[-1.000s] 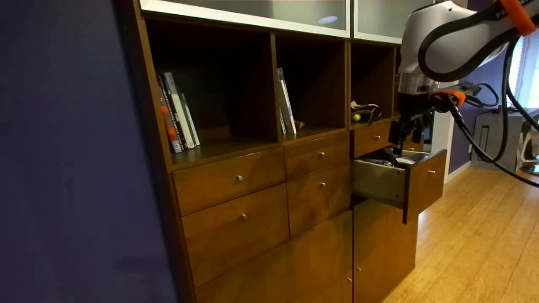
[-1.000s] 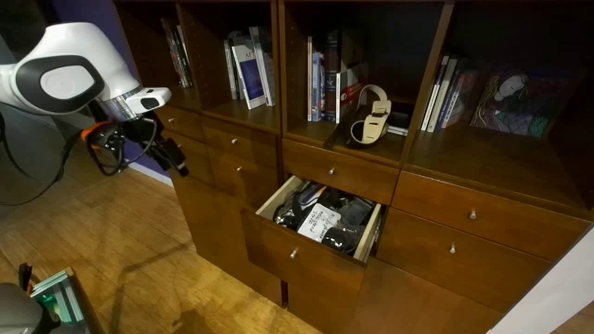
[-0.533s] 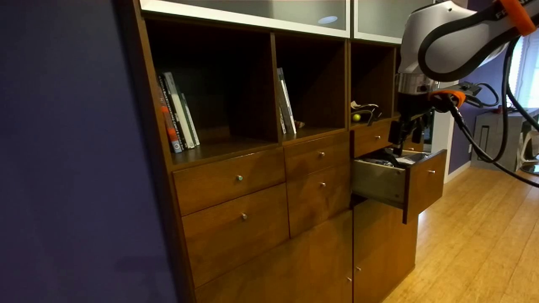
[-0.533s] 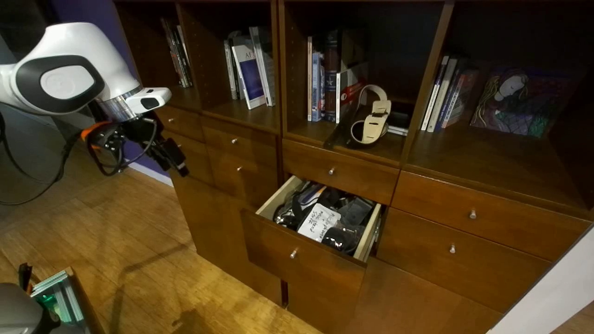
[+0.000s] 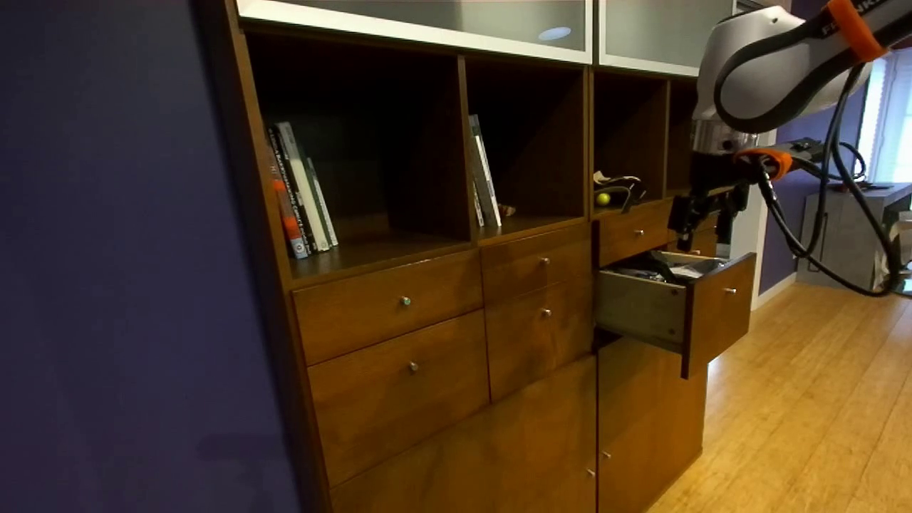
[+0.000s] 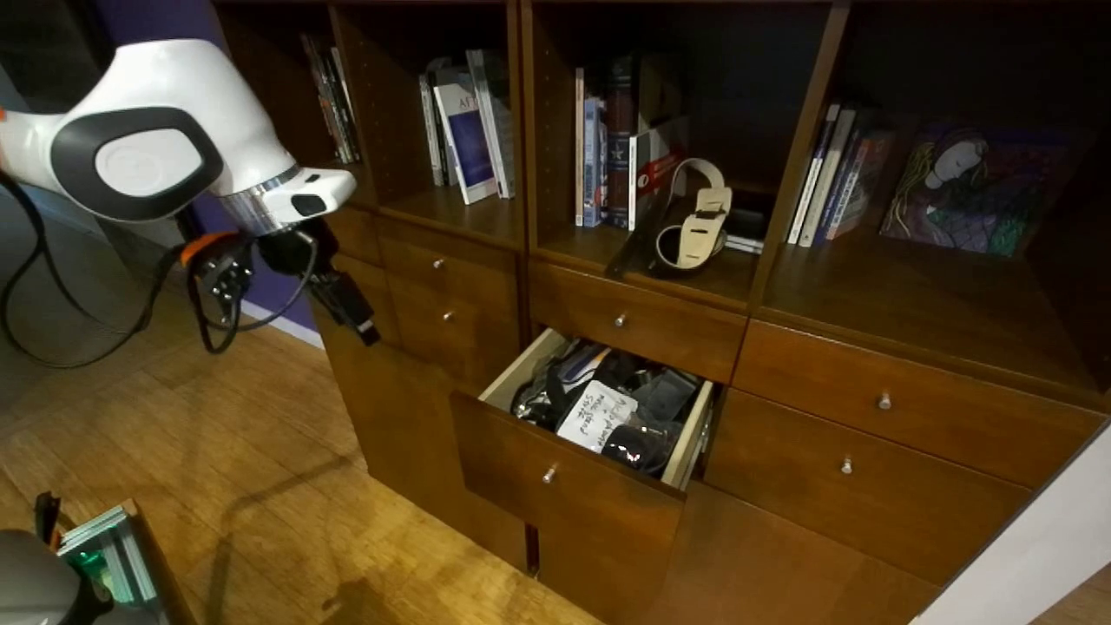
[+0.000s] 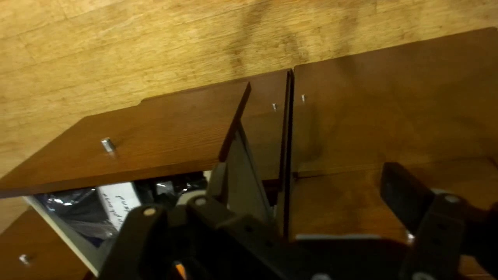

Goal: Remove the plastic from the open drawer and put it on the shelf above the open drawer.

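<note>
The open drawer is reddish-brown wood with one round knob, pulled out and full of mixed items; it also shows in an exterior view and the wrist view. Clear shiny plastic lies in it near the front, beside a handwritten white label; it shows in the wrist view too. The shelf is the dark cubby above, with books and a cream strap. My gripper is open and empty. In an exterior view my gripper hangs left of the drawer.
A closed narrow drawer lies between the open drawer and the shelf. Books and the cream strap occupy the shelf. Upright dividers bound the cubbies. A teal-edged box sits at the lower left.
In the last half second my arm has moved sideways toward the open drawer, to the right in both exterior views. Before that it was still. The drawer and its contents have not moved.
</note>
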`<state>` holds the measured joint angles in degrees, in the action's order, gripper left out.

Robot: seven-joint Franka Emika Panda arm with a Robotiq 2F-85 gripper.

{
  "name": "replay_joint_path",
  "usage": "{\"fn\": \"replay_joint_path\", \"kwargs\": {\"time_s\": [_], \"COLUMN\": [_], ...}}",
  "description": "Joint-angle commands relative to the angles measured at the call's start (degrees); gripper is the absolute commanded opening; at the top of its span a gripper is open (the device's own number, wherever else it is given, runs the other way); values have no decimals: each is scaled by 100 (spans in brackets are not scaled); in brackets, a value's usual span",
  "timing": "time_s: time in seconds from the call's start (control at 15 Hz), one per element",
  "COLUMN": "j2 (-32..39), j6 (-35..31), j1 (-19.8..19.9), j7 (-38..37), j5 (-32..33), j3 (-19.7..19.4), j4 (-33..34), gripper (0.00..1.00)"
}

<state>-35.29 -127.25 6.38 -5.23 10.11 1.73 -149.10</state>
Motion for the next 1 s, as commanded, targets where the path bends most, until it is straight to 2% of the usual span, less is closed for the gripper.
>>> {"fn": "replay_joint_path", "kwargs": {"time_s": [0.0,0.07,0.2,0.4,0.47,0.53,0.73,0.93], "j2": [754,970,1425,2137,2304,1845,2276,2319], "j6": [-445,-556,-1191,-2023,-2065,-1871,-2017,-2018], "j1": [627,762,1084,1497,1587,1354,1407,1400], "j7": [-285,-284,-369,-566,-830,-430,-641,-663], "j5": [232,240,515,1254,1394,1068,1244,1248], "j3": [-411,-519,-629,-673,-649,-788,-834,-832], "j4": [457,594,816,1241,1395,998,1316,1375], "gripper": [100,100,100,100,100,100,100,100]}}
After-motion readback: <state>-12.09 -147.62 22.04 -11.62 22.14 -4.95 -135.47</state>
